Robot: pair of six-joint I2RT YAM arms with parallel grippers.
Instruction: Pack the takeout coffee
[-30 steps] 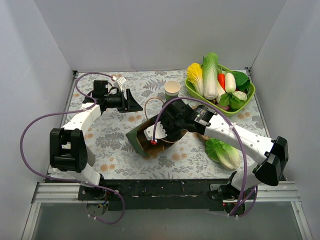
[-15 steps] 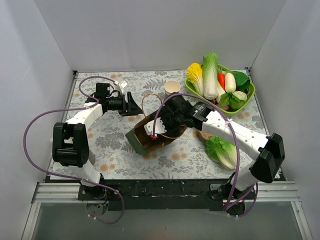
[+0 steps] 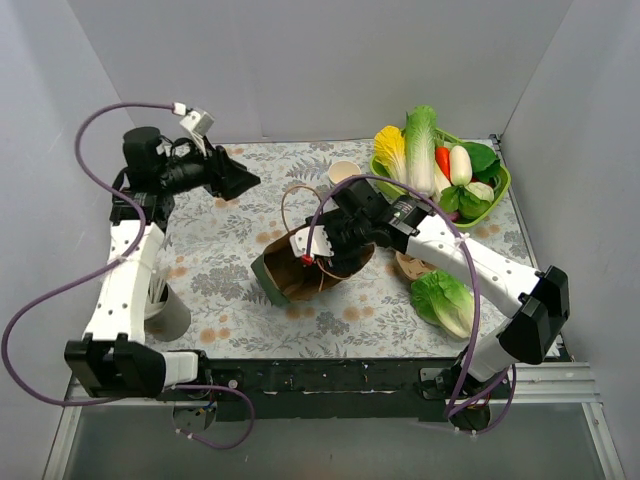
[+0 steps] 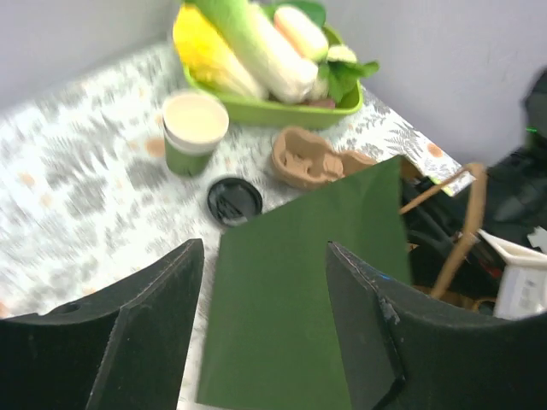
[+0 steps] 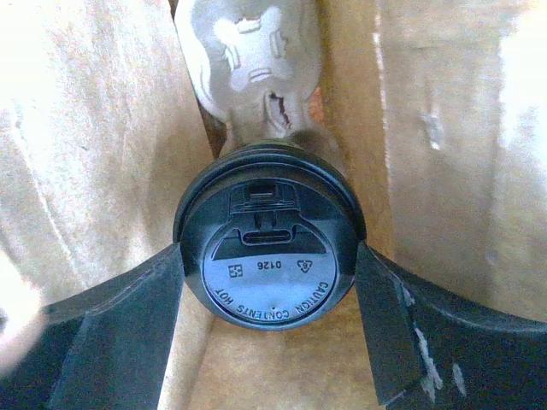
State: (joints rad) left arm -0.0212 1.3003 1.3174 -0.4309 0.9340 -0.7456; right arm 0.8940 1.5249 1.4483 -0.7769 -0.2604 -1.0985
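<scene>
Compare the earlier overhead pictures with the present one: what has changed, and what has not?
The left arm swung up and back, lifting its open left gripper and uncovering a grey cup. The right gripper stayed in the paper bag, gripping the lidded cup; the bag shifted slightly away. The open cup, vegetable basket and cabbage stayed put.

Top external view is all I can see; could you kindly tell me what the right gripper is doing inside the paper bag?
Observer: The right wrist view shows the right gripper closed around a black-lidded cup inside the bag.
Operator: Thanks; does the open cup by the basket have a lid nearby?
Observer: Yes, the left wrist view shows a loose black lid lying on the table beside it.
</scene>
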